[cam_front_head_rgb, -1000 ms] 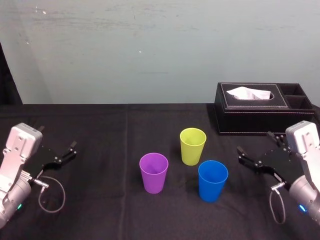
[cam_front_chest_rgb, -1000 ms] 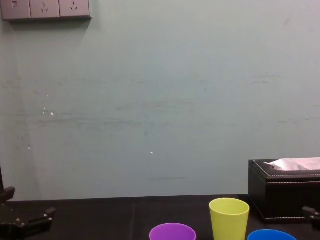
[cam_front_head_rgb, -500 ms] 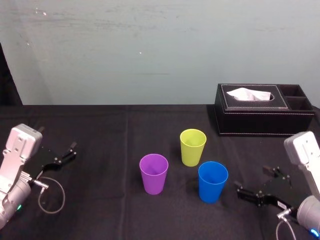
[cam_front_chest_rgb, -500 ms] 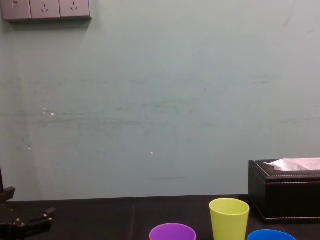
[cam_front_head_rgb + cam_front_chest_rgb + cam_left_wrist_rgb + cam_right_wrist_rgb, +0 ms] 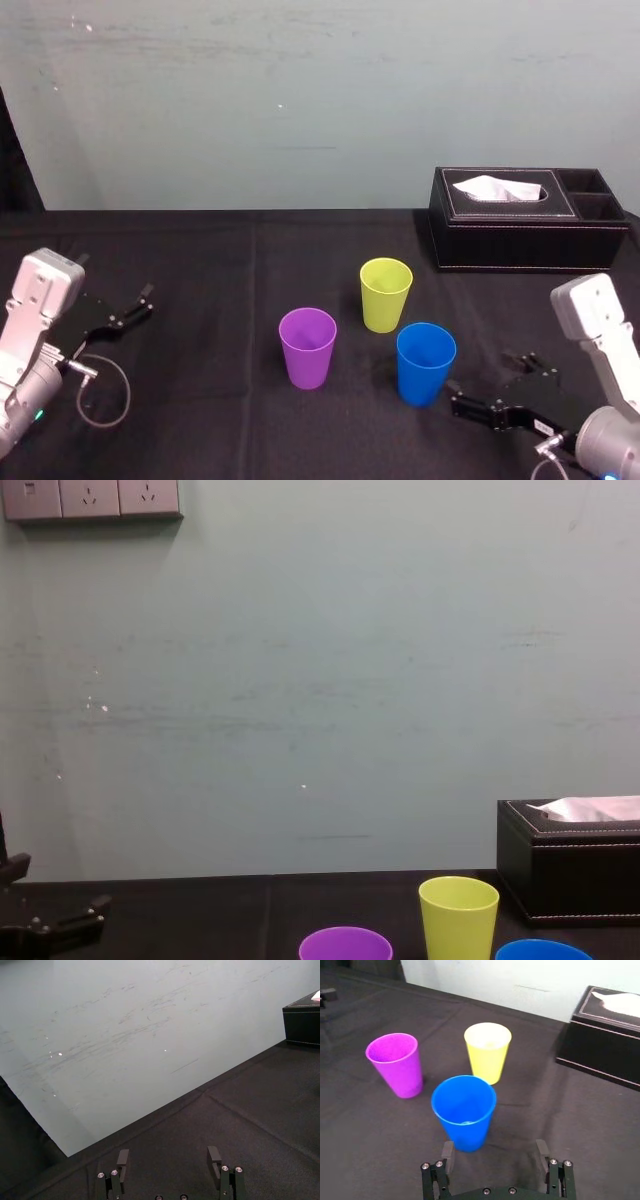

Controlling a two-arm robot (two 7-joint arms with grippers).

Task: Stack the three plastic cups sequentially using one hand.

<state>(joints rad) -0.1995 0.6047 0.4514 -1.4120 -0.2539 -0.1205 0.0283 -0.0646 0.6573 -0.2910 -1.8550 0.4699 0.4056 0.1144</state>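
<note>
"Purple cup [image 5: 307, 347], yellow-green cup [image 5: 385, 293], blue cup [image 5: 425, 362]: where?"
"Pale wall [image 5: 300, 100], sockets [image 5: 90, 498] in chest view; black worktop [image 5: 200, 400]; tissue box [image 5: 500, 240] back right; cups upright, clustered mid-worktop."
"Tools?"
"Right tool [image 5: 493, 1145] spread beside the blue cup; left tool [image 5: 168, 1152] spread, parked left."

Chest view: purple tapered plastic cup [image 5: 345, 946] and blue tapered plastic cup [image 5: 543, 952] are cut by the lower edge, rims alone seen; yellow-green tapered plastic cup [image 5: 458, 920] is cropped at its base. Black rectangular tissue box [image 5: 568, 880] is cut by the right edge.
</note>
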